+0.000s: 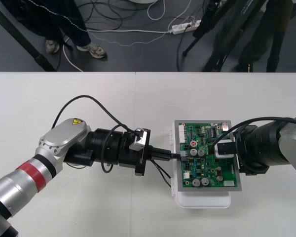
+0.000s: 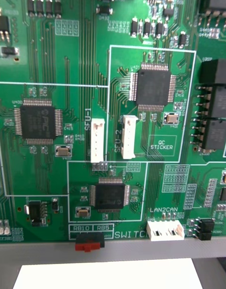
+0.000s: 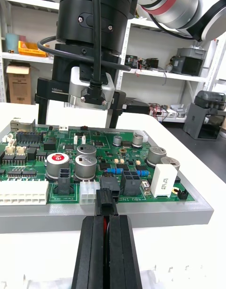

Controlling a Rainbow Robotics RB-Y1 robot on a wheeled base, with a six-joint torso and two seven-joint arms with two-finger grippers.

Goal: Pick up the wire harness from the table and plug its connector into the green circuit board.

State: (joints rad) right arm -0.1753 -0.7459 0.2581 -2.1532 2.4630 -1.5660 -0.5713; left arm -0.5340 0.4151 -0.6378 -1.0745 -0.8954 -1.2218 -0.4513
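Observation:
The green circuit board (image 1: 207,158) sits on its white base (image 1: 202,201) right of the table's middle. My left gripper (image 1: 170,155) reaches in level from the left to the board's left edge. In the left wrist view it (image 3: 107,218) is shut on the harness's small black plug (image 3: 106,199). The plug's front meets a black socket (image 3: 109,181) on the board's edge; I cannot tell whether it is seated. Thin dark wires (image 1: 163,174) hang below the fingers. My right gripper (image 1: 226,148) stands at the board's right edge, and in the left wrist view its fingers (image 3: 41,115) stand wide apart, open.
The right wrist view looks straight down on the board (image 2: 113,58), with chips and white connectors (image 2: 128,136). Tall capacitors (image 3: 58,163) and a white block (image 3: 165,180) stand just behind the socket. Bare table lies in front of and behind the board.

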